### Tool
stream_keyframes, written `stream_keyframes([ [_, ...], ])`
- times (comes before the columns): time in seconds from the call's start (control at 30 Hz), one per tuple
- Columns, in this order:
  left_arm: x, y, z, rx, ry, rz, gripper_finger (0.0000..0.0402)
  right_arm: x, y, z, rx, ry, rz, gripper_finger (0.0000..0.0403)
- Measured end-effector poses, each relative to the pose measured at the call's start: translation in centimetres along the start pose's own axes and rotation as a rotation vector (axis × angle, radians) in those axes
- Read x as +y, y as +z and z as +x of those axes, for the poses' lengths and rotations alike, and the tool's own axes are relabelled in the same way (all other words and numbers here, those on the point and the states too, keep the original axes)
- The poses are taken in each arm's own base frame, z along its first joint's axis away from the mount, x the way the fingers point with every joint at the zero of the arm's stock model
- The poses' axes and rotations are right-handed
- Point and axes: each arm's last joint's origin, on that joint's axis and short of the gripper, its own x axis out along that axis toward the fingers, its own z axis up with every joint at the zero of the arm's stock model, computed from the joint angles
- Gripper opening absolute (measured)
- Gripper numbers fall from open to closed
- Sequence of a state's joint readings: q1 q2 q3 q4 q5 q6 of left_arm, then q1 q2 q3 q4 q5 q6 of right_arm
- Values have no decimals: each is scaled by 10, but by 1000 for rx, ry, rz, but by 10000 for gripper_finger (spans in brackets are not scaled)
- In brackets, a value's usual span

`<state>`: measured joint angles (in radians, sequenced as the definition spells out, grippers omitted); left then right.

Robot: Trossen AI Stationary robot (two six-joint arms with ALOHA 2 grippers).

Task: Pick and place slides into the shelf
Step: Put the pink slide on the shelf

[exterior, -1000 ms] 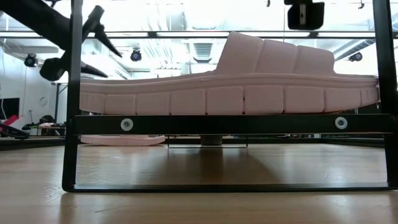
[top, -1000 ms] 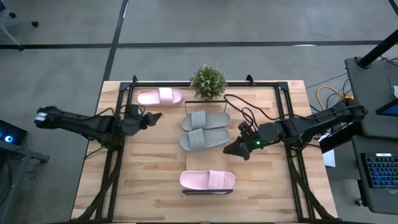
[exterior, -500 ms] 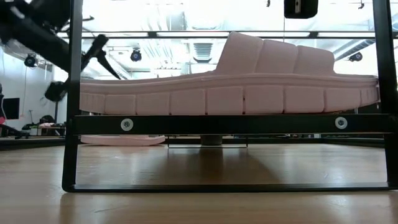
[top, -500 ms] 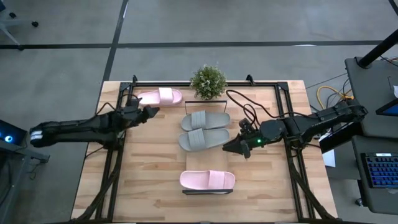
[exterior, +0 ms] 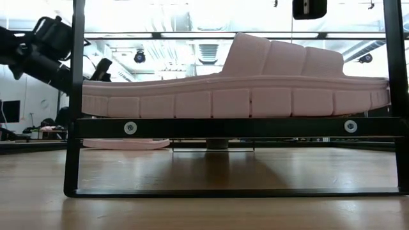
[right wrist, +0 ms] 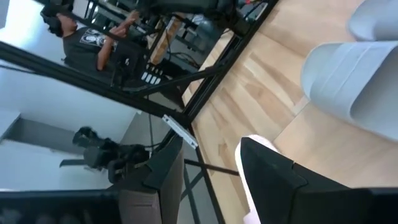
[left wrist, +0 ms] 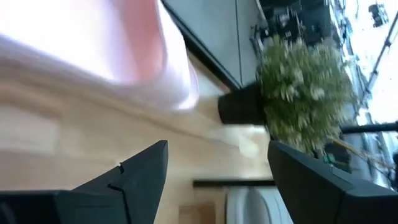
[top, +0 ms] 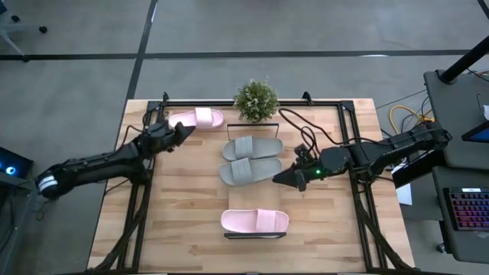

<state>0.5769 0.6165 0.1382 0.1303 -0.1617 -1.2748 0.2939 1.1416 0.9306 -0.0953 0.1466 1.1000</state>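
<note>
Four slides on the table (top: 176, 229). Near pink slide (top: 255, 221) already sits on the shelf (top: 255, 234), near edge, mid-table; low view shows it lying flat across the shelf's black frame, sole down. Two grey slides side by side at centre: far grey slide (top: 252, 146) and near grey slide (top: 250, 170), edges touching or nearly so, can't tell which. Far pink slide (top: 196, 118) lies at far left, just left of the potted plant (top: 256, 100).

Left gripper (top: 180, 132) is right at the heel end of the far pink slide. Its fingers (left wrist: 146, 165) are apart in the left wrist view, w/ the pink sole close ahead and the plant beyond. Nothing held. Right gripper (top: 280, 179) is just right of the near grey slide, well above the table; fingers (right wrist: 264, 163) apart too, grey strap in sight, nothing held.

My read: step in hand is the grab on the far pink slide w/ the left arm; three of four placed, so on the last one.

To do it well I'd bring the fingers down straddling the strap or one sole edge, not the heel tip, since foam bends and a tip grip would let it droop. Keep clear of the plant on the far side. Close firm but not crushing. Lift straight up before going toward the shelf, and watch the grey pair on the way. Shelf is narrow, so I'd line the slide up parallel to the pink one already there before lowering.
</note>
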Motion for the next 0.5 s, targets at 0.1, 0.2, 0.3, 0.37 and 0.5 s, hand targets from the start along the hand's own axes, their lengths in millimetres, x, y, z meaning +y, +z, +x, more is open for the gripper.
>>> stream_keyframes([
  [0.1,5,9,5,-11,41,7,261,0,1,0,-21,-11,0,151],
  [0.2,9,18,11,9,41,3,261,-1,1,0,-34,-18,3,151],
  [0.3,12,27,18,31,27,10,261,-1,1,0,-35,-17,7,151],
  [0.37,10,35,23,27,0,3,261,0,1,0,-35,-16,7,151],
  [0.5,5,47,34,46,-13,17,261,-1,1,0,-38,-18,8,151],
])
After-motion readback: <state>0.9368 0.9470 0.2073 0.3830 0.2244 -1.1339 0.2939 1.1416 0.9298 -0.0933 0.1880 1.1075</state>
